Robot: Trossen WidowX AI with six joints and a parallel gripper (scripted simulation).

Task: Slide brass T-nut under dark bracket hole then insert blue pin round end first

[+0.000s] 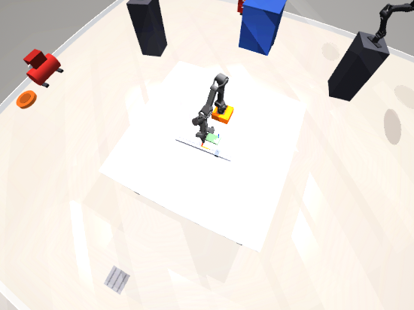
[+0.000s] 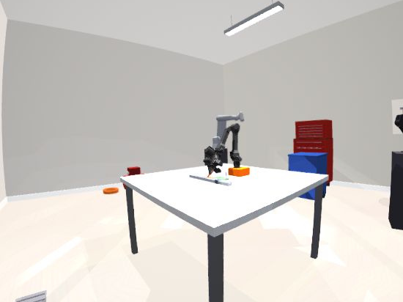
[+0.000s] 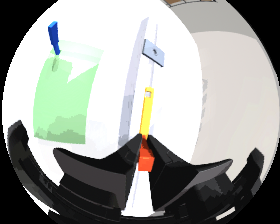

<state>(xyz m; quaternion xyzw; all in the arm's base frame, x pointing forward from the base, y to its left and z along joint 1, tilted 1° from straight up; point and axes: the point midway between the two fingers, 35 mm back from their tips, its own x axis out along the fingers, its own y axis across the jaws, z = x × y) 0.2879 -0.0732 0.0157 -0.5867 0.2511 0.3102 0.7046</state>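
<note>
The hole in the bracket [image 3: 153, 52] is shown by the wrist view but cannot be made out from the top or exterior; the table's legs are shown only by the exterior. The orange handle [image 3: 146, 161] is pinched in the pincer [image 1: 202, 142] [image 2: 209, 174] [image 3: 145, 137]. The nut [image 3: 146, 112] is extended beyond the fingertips, over the rail [image 1: 188, 143] [image 2: 199, 178] [image 3: 131, 90], toward the bracket. Whether the rail is touched cannot be told.

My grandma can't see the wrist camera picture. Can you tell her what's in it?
Black gripper fingers pinch an orange handle, with the yellow brass T-nut stretching ahead over a pale rail. Farther along the rail is a bracket with a hole, and to the left a blue pin stands in a green tray.
</note>
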